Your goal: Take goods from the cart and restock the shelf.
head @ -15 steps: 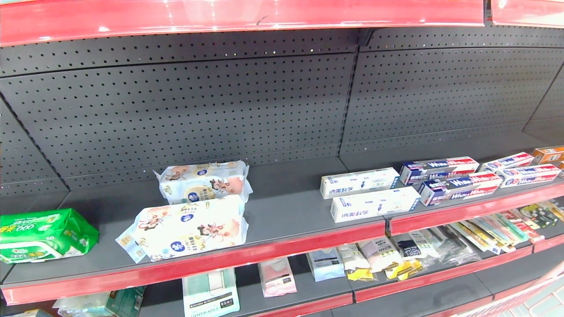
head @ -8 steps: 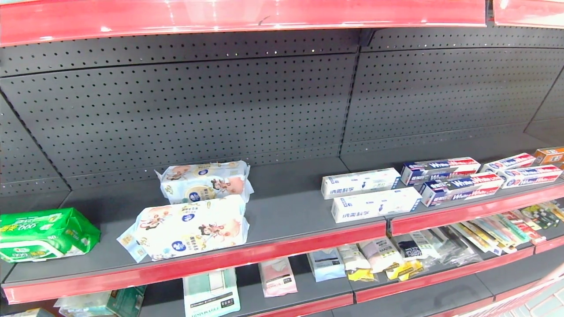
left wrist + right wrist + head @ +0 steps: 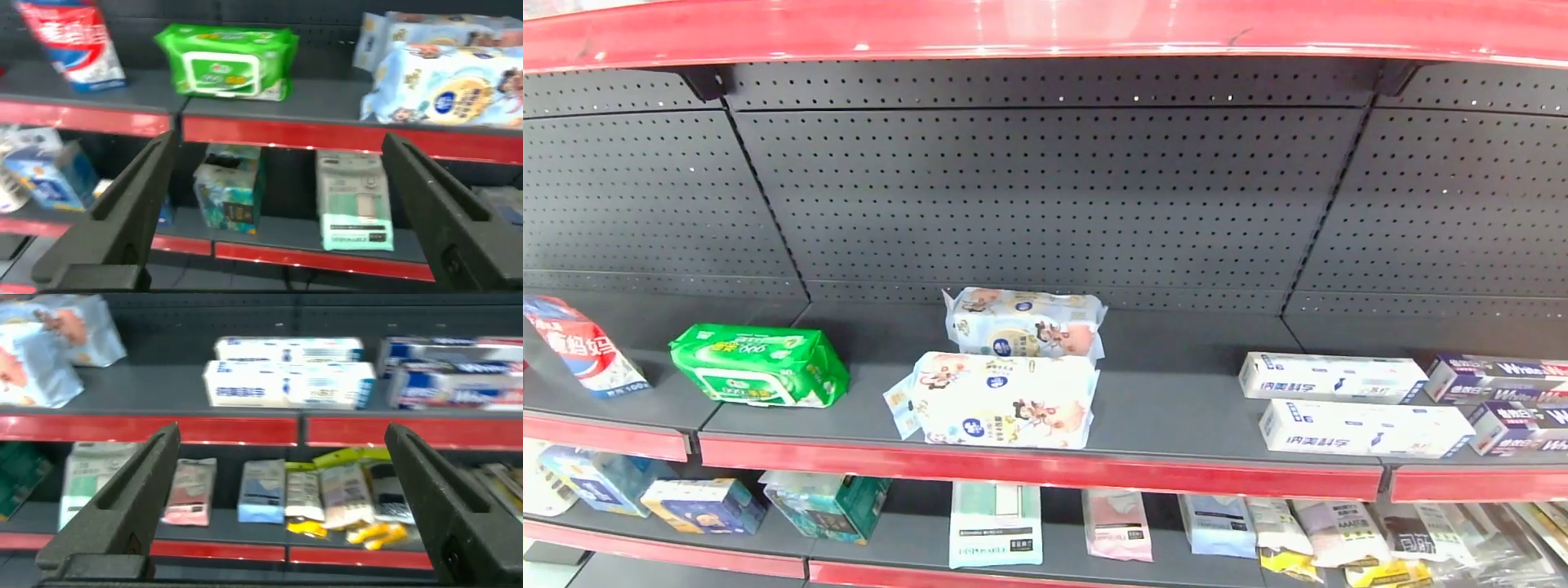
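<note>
The dark shelf with a red front edge point(image 3: 1029, 469) holds two cartoon-printed wipes packs point(image 3: 1005, 400), one behind the other. A green wipes pack point(image 3: 760, 365) lies to their left and white toothpaste boxes point(image 3: 1364, 429) to their right. My left gripper point(image 3: 282, 220) is open with nothing in it, in front of the shelf below the green wipes pack point(image 3: 227, 49). My right gripper point(image 3: 282, 510) is also open and holds nothing, facing the shelf edge under the white toothpaste boxes point(image 3: 288, 371).
A red and white pouch point(image 3: 580, 347) leans at the far left, and blue toothpaste boxes point(image 3: 1503, 376) lie at the far right. The lower shelf carries a white pack point(image 3: 995, 523), small sachets point(image 3: 1115, 523) and boxed goods point(image 3: 829, 506). A red shelf lip point(image 3: 1045, 28) overhangs above.
The head camera has swung left, so everything sits further right in the picture and the red and white pouch has come into view. The goods on the shelf have not moved.
</note>
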Controlling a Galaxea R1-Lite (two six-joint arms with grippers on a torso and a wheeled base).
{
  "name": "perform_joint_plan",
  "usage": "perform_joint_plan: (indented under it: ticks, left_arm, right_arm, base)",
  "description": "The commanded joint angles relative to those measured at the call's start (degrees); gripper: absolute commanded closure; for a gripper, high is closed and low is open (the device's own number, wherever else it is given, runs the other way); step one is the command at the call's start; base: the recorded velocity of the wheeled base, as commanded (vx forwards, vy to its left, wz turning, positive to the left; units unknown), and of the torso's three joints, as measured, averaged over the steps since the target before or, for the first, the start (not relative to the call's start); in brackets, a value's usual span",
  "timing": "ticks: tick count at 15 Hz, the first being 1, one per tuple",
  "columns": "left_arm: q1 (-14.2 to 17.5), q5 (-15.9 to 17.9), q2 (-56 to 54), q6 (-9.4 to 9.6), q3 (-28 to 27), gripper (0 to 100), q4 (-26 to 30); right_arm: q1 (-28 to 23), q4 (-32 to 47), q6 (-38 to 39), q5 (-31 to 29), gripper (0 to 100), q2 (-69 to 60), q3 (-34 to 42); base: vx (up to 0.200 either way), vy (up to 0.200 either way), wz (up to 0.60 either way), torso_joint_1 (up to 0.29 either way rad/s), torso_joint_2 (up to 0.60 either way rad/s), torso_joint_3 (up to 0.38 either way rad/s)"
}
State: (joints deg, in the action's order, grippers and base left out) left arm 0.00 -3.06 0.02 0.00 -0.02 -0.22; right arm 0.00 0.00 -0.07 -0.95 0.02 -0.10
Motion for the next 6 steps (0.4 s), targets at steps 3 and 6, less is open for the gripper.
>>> perform_joint_plan:
  ticks: [3,6]
  left_arm:
    - [0.0,-0.02,-0.02,0.0,0.02,0,-0.04]
    - [0.0,-0.02,-0.02,0.09,0.02,0,-0.04]
  right_arm:
    - [0.0,0.0,-0.1,-0.02,0,-0.02,0.01]
    - [0.0,0.0,-0.28,-0.46,0,-0.02,0.01]
  base:
    - [0.0,0.0,0.0,0.0,0.0,0.0]
    - [0.0,0.0,0.0,0.0,0.0,0.0]
